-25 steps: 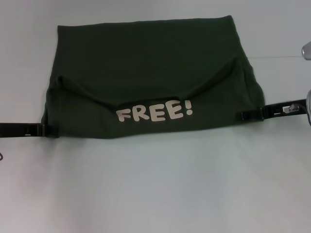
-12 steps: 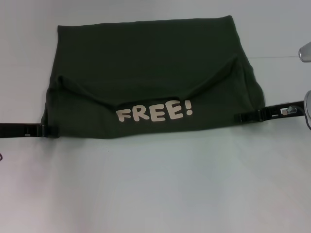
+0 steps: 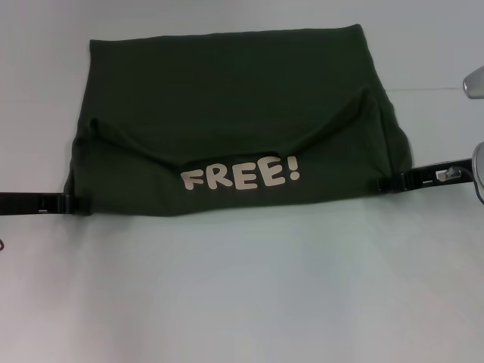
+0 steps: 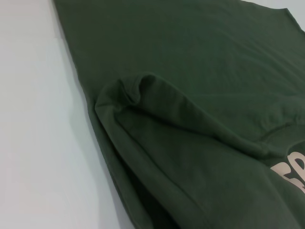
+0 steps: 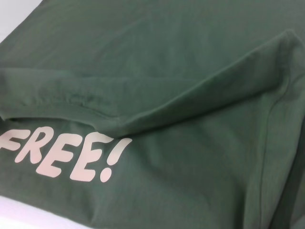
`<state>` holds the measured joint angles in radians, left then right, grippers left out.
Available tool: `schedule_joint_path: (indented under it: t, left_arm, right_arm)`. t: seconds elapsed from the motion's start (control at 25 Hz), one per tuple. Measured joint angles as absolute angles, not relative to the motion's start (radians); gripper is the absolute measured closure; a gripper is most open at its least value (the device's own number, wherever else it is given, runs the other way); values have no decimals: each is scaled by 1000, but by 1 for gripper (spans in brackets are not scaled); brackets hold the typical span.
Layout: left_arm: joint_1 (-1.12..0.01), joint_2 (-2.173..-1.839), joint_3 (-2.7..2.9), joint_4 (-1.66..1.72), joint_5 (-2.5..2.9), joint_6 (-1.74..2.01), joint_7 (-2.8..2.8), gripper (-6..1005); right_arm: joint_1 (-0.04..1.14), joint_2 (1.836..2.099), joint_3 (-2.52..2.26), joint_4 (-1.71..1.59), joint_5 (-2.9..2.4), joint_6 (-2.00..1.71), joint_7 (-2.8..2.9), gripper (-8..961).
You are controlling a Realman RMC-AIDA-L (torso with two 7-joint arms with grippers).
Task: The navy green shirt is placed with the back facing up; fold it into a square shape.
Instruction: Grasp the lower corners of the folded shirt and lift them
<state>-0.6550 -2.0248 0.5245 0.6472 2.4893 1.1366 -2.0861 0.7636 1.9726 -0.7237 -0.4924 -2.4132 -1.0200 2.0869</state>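
**Inspector:** The navy green shirt (image 3: 227, 121) lies partly folded mid-table (image 3: 242, 302), near flap turned up with the lettering (image 3: 240, 174) showing. Left gripper (image 3: 76, 203) sits at its near left corner, right gripper (image 3: 378, 184) at the near right edge; whether either is pinching cloth, I cannot tell.

**Operator:** Advice?

**Inspector:** Carry both corners level so the flap's sagging middle flattens. Bare table surrounds every edge.
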Motion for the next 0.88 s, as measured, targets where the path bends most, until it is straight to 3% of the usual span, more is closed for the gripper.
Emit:
schedule_joint_path:
  t: [0.16, 0.36, 0.6, 0.88]
  left_arm:
    - [-656, -2025, 524, 647, 2490, 1137, -2086, 932]
    - [-656, -2025, 525, 647, 2490, 1137, -2087, 932]
    - [-657, -2025, 525, 646, 2490, 1137, -2089, 933]
    - [-657, -2025, 528, 646, 2490, 1137, -2090, 932]
  right_arm:
    - [763, 1974, -724, -492, -2414, -1020, 2086, 336]
    - [760, 1974, -724, -497, -2414, -1020, 2086, 474]
    - [759, 1974, -724, -500, -2415, -1020, 2086, 481]
    - [757, 1972, -736, -502, -2415, -1010, 2085, 580]
